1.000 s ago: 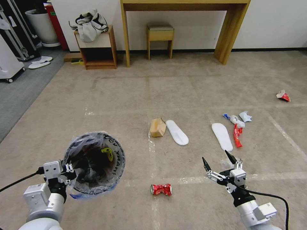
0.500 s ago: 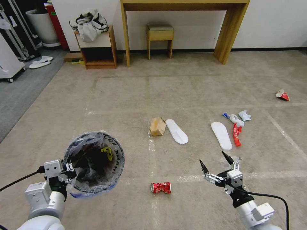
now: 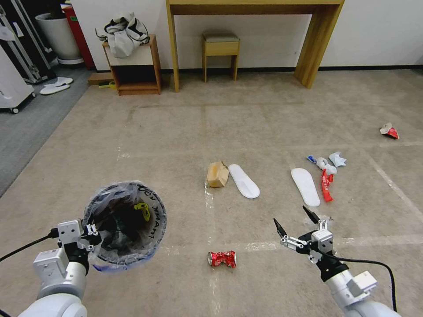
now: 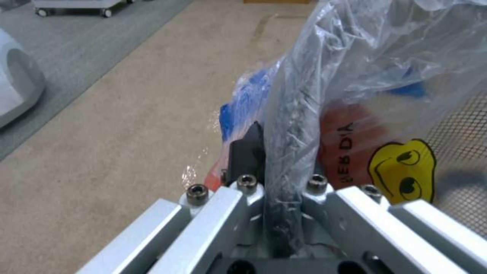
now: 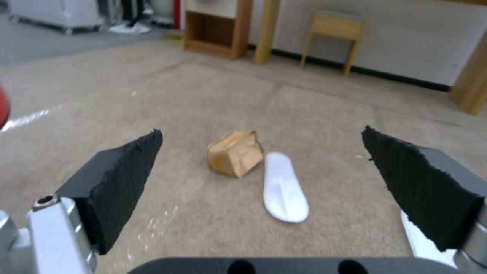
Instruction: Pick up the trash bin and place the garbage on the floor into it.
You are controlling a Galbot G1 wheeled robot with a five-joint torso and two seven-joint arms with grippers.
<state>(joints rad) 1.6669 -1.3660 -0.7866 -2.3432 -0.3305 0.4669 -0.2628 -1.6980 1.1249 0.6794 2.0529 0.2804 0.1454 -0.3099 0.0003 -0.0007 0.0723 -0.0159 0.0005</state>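
At the near left, the left gripper [image 3: 91, 234] is clamped on the near-left rim of the trash bin [image 3: 124, 224], holding it above the floor; in the left wrist view its fingers [image 4: 247, 154] pinch the rim and the clear plastic bag [image 4: 375, 57] that lines the bin, with black writing and a yellow mark on the plastic.

To the right of the bin, near the middle, a crushed red can [image 3: 222, 259] lies on the floor, between the two grippers and a little nearer than both. Farther off, a crumpled brown paper bag [image 3: 217, 174] sits just beside a white slipper [image 3: 243, 181].

The right gripper [image 3: 296, 223] hangs at the near right with its fingers spread wide and nothing between them. The can lies to its left and slightly nearer. In the right wrist view the paper bag [image 5: 235, 153] and the slipper [image 5: 283, 187] show between the two black pads [image 5: 121, 179], well beyond them.

A second white slipper [image 3: 305, 186] lies just beyond the right gripper, slightly to its right, with a red wrapper [image 3: 327, 185] beside it on the right. Crumpled white-blue papers [image 3: 328, 161] sit just beyond those. At the far right lies a red and white scrap [image 3: 390, 130], well apart from the rest.
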